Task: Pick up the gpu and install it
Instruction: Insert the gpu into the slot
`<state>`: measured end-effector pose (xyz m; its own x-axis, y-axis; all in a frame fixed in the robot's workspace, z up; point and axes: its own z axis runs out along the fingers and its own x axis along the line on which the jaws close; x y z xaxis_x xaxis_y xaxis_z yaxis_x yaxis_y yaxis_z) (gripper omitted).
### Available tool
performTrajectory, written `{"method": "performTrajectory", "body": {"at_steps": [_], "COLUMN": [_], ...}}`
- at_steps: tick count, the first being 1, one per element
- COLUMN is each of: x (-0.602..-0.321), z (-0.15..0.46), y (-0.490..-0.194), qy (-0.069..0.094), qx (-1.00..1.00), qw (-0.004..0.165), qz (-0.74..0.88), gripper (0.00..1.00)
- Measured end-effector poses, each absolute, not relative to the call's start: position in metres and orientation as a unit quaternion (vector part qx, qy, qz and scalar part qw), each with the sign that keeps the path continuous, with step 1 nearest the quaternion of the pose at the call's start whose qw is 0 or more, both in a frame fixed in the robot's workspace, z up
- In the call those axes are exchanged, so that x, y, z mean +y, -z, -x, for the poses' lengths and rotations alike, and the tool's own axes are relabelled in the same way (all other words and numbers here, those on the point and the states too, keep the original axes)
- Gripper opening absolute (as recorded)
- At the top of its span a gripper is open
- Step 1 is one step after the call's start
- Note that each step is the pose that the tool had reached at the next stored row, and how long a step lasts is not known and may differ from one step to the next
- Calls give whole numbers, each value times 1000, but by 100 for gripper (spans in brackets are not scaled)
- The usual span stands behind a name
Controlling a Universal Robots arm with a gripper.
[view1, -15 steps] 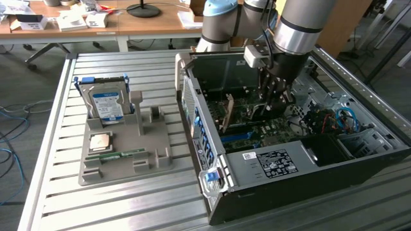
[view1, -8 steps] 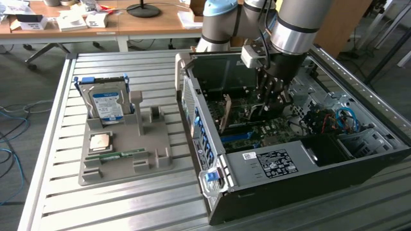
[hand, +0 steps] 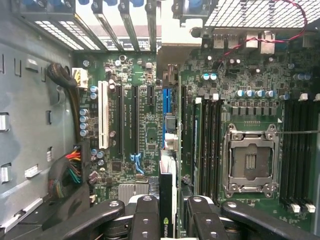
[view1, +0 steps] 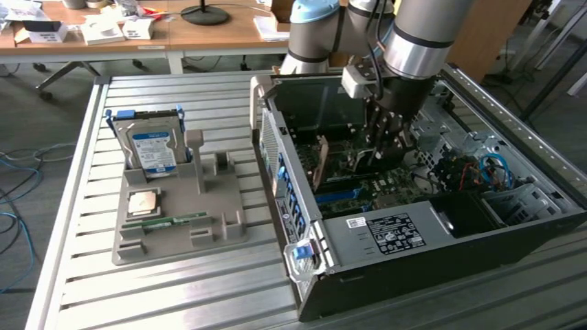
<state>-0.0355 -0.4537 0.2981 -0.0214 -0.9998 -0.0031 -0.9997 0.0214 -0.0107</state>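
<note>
1. Gripper [hand: 172,204]: I am seeing its two fingers pressing on the flat faces of the gpu [hand: 166,217], clamped on it, down inside the open computer case [view1: 385,275].
2. Gpu: it is hanging edge-on between the fingers above the motherboard [hand: 145,140], roughly in line with the blue expansion slot [hand: 166,100]. I am judging it as not yet seated.
3. Risk, misalignment: the card edge could be landing beside the blue slot, on the neighbouring black slots [hand: 135,120] or on small board parts. A slight tilt or sideways offset in the grip would cause it.
4. Risk, bracket: the card's end could be catching on the case wall. I cannot tell how that end is sitting.
5. Risk, slip: the thin card could be sliding up between the fingers under a downward push, leaving it half-inserted.
6. Risk, cables: the cable bundle [hand: 70,172] is lying well apart, so I am rating snagging as unlikely.
7. Outside the case: the hard drive [view1: 151,148] and memory stick [view1: 170,221] are sitting on the grey fixture [view1: 220,237].
</note>
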Motion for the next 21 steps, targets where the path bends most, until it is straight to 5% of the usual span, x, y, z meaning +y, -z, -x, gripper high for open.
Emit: {"method": "performTrajectory", "body": {"at_steps": [21], "x": [-454], "z": [44], "y": [-291], "qy": [4], "qx": [715], "qw": [6], "qz": [699], "gripper": [26]}}
